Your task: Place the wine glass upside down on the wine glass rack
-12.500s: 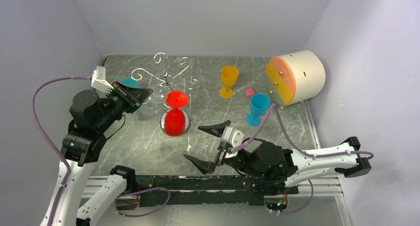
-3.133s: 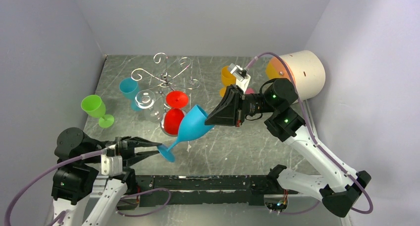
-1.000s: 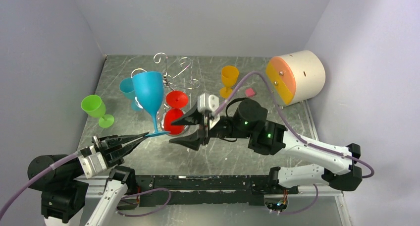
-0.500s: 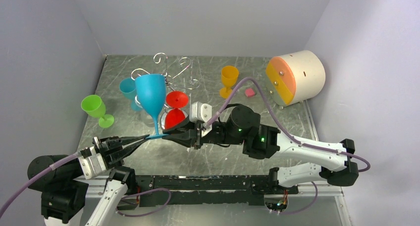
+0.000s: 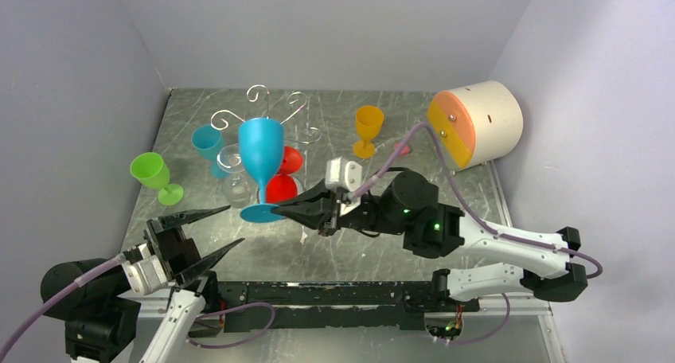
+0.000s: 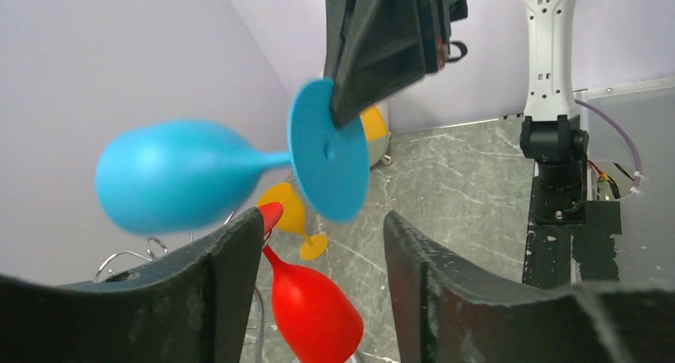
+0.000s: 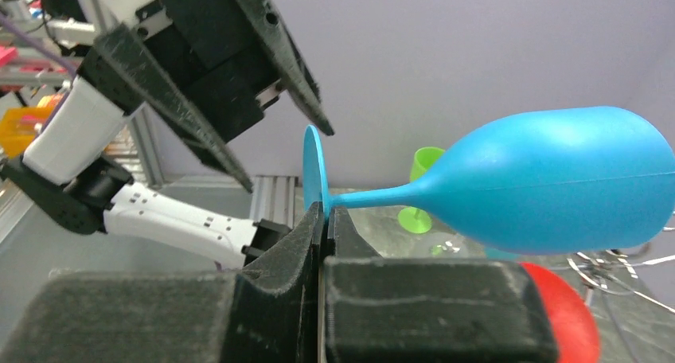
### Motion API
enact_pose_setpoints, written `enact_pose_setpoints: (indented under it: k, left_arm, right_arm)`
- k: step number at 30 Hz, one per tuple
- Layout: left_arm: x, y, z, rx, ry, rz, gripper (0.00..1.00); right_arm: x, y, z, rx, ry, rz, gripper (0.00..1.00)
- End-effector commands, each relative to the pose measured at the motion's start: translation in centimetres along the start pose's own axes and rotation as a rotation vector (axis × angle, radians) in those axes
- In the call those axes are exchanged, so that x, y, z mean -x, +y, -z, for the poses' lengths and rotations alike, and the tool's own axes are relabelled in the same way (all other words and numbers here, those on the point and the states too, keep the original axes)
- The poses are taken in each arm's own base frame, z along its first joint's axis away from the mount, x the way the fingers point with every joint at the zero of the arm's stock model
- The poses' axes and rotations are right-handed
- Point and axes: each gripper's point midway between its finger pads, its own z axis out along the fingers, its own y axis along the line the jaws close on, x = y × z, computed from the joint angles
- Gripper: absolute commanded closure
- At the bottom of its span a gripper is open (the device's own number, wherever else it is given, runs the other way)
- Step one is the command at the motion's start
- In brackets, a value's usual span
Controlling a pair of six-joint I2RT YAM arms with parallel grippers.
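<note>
The blue wine glass hangs in the air, bowl up, in front of the wine glass rack. My right gripper is shut on the rim of its round foot; in the right wrist view the right gripper pinches the disc edge, with the bowl stretching right. My left gripper stands open just left of the foot, touching nothing. Seen from the left wrist, the left gripper gapes below the foot. A red glass hangs upside down on the rack.
A green glass and a teal glass stand left of the rack; a clear glass hangs upside down on it. An orange glass and a small pink piece stand at the back. A cream drum lies at the right.
The right gripper closed on the blue glass's foot. The left gripper let go, opened and pulled back toward the near left. The glass shifted slightly right.
</note>
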Motion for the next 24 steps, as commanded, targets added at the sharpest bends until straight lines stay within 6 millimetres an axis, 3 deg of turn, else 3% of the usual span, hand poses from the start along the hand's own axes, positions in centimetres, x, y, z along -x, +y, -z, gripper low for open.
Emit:
enact_pose_setpoints:
  k: [1, 5, 9, 17, 21, 22, 24]
  left_arm:
    - [-0.5, 0.5, 0.5, 0.069, 0.006, -0.002, 0.34]
    - [-0.9, 1.0, 0.7, 0.11, 0.017, 0.018, 0.19]
    - [-1.9, 1.6, 0.9, 0.165, 0.039, 0.072, 0.0]
    - [-3.2, 2.3, 2.1, 0.302, 0.045, 0.178, 0.0]
    - [-3.6, 2.7, 2.7, 0.364, 0.053, 0.238, 0.0]
    - [-3.8, 2.8, 2.7, 0.378, 0.06, 0.26, 0.0]
    - [-4.4, 3.2, 2.9, 0.416, 0.081, 0.311, 0.0]
  right_arm:
    - [4.6, -1.9, 1.9, -0.11, -0.109, 0.016, 1.0]
    - [5.9, -3.4, 2.6, -0.197, -0.115, -0.003, 1.0]
    - [5.4, -6.9, 3.5, -0.405, -0.055, -0.045, 1.0]
    - [5.7, -11.2, 5.2, -0.652, -0.037, -0.085, 1.0]
    - [3.3, -15.1, 5.4, -0.744, 0.026, -0.131, 1.0]
    - [2.6, -16.9, 6.2, -0.769, 0.041, -0.157, 1.0]
    - [2.0, -18.6, 6.8, -0.764, 0.019, -0.221, 1.0]
